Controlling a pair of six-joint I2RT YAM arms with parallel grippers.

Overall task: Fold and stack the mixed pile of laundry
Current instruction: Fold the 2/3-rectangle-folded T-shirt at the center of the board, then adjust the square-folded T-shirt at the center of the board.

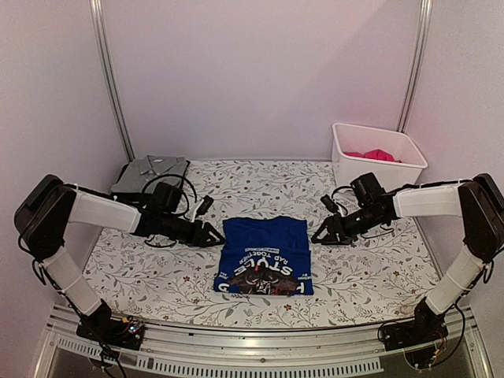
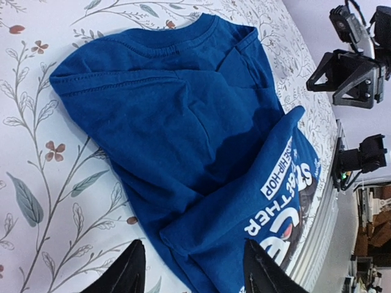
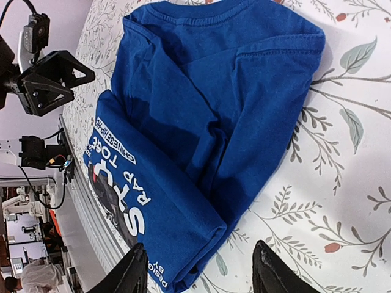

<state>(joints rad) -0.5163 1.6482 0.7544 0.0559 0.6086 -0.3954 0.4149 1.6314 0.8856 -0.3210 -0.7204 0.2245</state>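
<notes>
A royal-blue shirt (image 1: 264, 256) with white print lies partly folded on the middle of the table; it also shows in the left wrist view (image 2: 183, 134) and the right wrist view (image 3: 201, 116). My left gripper (image 1: 214, 235) is open and empty just left of the shirt's left edge; its fingertips (image 2: 131, 271) frame the shirt's near fold. My right gripper (image 1: 320, 234) is open and empty just right of the shirt; its fingertips (image 3: 269, 271) frame the folded corner. A grey shirt (image 1: 150, 173) lies folded at the back left. A magenta-pink garment (image 1: 374, 155) lies in the bin.
A white plastic bin (image 1: 342, 161) stands at the back right. The white floral table covering (image 1: 157, 276) spans the table. A metal rail (image 1: 260, 335) runs along the near edge. Walls close in the back and both sides.
</notes>
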